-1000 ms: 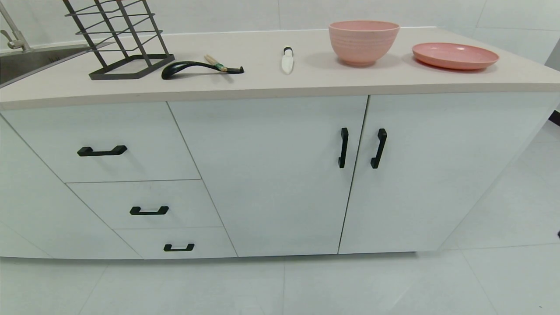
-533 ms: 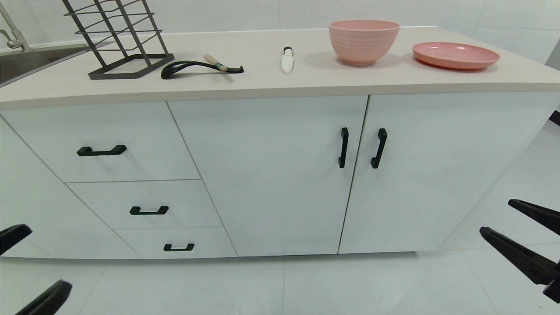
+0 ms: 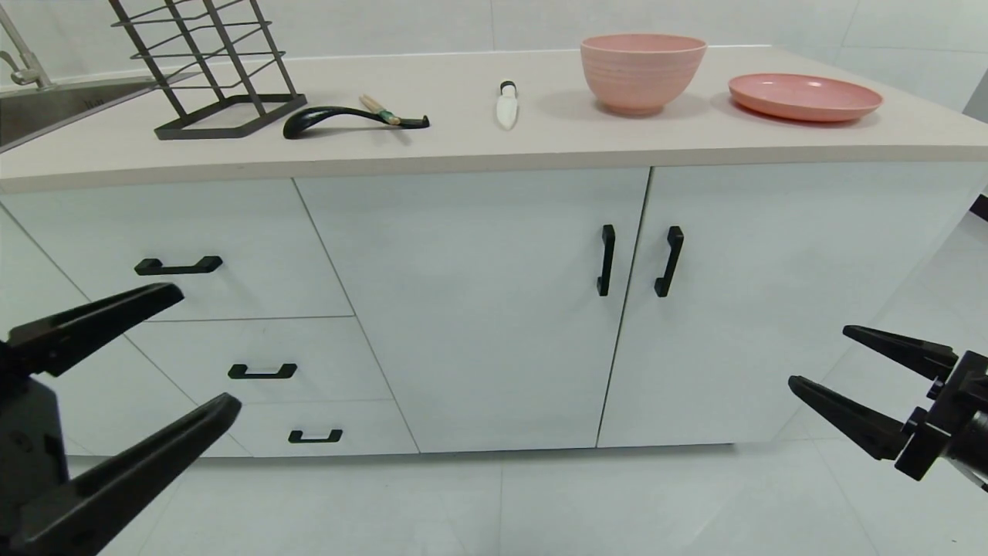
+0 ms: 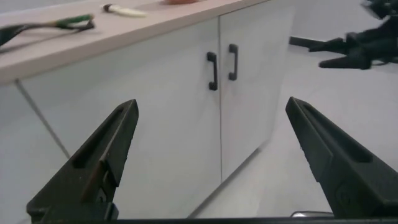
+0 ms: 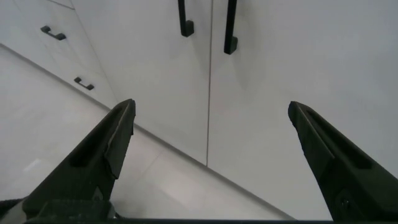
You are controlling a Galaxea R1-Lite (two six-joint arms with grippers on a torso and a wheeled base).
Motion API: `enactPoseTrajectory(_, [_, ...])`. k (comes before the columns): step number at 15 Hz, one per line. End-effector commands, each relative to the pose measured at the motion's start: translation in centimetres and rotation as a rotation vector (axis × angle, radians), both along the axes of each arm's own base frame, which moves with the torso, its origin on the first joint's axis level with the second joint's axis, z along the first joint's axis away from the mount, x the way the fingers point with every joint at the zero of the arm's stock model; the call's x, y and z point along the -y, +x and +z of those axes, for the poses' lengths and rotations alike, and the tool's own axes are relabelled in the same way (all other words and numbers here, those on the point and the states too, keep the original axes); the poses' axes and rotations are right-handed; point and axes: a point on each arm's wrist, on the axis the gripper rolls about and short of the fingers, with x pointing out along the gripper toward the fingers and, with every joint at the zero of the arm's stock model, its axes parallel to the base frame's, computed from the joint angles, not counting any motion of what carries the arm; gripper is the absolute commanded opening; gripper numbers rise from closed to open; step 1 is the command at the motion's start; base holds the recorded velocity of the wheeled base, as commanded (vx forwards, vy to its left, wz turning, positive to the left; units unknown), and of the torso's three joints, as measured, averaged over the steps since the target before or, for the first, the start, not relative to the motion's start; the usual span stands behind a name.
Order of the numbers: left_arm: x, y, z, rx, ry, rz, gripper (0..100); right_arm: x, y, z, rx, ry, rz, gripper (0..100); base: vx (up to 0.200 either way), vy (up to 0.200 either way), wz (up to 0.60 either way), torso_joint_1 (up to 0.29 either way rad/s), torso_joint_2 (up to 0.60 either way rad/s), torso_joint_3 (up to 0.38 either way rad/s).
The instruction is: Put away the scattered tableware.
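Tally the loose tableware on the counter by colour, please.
Pink: 2, round pink bowl, flat pink plate.
Black: 1, curved black ladle.
White: 1, small white knife with black end.
Wood: 1, wooden chopsticks with green band, as one set.
Total: 5.

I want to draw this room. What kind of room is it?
Probably a kitchen: there is a sink set in the countertop, a pink bowl and a pink plate on it, and drawers underneath.
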Motion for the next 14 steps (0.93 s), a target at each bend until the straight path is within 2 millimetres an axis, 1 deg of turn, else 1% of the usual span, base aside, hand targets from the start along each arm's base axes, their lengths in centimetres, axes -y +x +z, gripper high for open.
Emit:
enactPoseTrajectory(1, [1.4, 3.6, -1.0, -0.028, 0.055, -0.131, 100, -0.2, 1.1, -0.2, -0.011, -0.002, 0.008, 100, 0.0, 0.0, 0.0, 0.0, 0.0, 0.0])
enactPoseTrajectory(3, [2.9, 4.9, -0.8, -0.002, 0.071, -0.271, 100, -0.3, 1.8, -0.2, 0.01, -0.019, 0.048, 100, 0.0, 0.0, 0.0, 0.0, 0.0, 0.0])
enactPoseTrajectory(4, [3.7, 5.9, -0.5, 0.014, 0.076, -0.312, 100, -0.5, 2.2, -0.1, 0.015, -0.018, 0.06, 100, 0.0, 0.0, 0.0, 0.0, 0.0, 0.0])
enactPoseTrajectory(5, [4.1, 6.4, -0.4, 0.02, 0.077, -0.332, 100, -0.5, 2.5, 0.0, 0.023, -0.019, 0.067, 100, 0.0, 0.0, 0.0, 0.0, 0.0, 0.0])
enactPoseTrajectory(6, [5.1, 7.9, -0.2, 0.039, 0.077, -0.371, 100, -0.8, 3.4, 0.4, 0.058, -0.02, 0.113, 100, 0.0, 0.0, 0.0, 0.0, 0.0, 0.0])
enactPoseTrajectory(7, [6.1, 8.6, 0.0, 0.051, 0.073, -0.404, 100, -0.9, 4.1, 0.5, 0.074, -0.024, 0.159, 100, 0.0, 0.0, 0.0, 0.0, 0.0, 0.0])
enactPoseTrajectory(8, [6.9, 8.8, 0.1, 0.057, 0.071, -0.432, 100, -1.0, 4.5, 0.5, 0.085, -0.03, 0.178, 100, 0.0, 0.0, 0.0, 0.0, 0.0, 0.0])
enactPoseTrajectory(10, [9.8, 9.8, 0.2, 0.049, 0.066, -0.516, 100, -1.3, 5.9, 1.3, 0.15, -0.042, 0.218, 100, 0.0, 0.0, 0.0, 0.0, 0.0, 0.0])
enactPoseTrajectory(11, [10.4, 10.1, 0.1, 0.044, 0.064, -0.524, 100, -1.3, 6.2, 1.4, 0.16, -0.045, 0.228, 100, 0.0, 0.0, 0.0, 0.0, 0.0, 0.0])
enactPoseTrajectory(12, [11.1, 10.6, -0.1, 0.036, 0.064, -0.528, 100, -1.4, 6.4, 1.2, 0.159, -0.048, 0.24, 100, 0.0, 0.0, 0.0, 0.0, 0.0, 0.0])
enactPoseTrajectory(13, [12.4, 11.5, -0.5, 0.022, 0.065, -0.544, 100, -1.5, 7.0, 0.4, 0.145, -0.051, 0.264, 100, 0.0, 0.0, 0.0, 0.0, 0.0, 0.0])
enactPoseTrajectory(14, [14.0, 11.8, -0.8, 0.016, 0.065, -0.573, 100, -1.7, 7.5, -0.3, 0.137, -0.07, 0.28, 100, 0.0, 0.0, 0.0, 0.0, 0.0, 0.0])
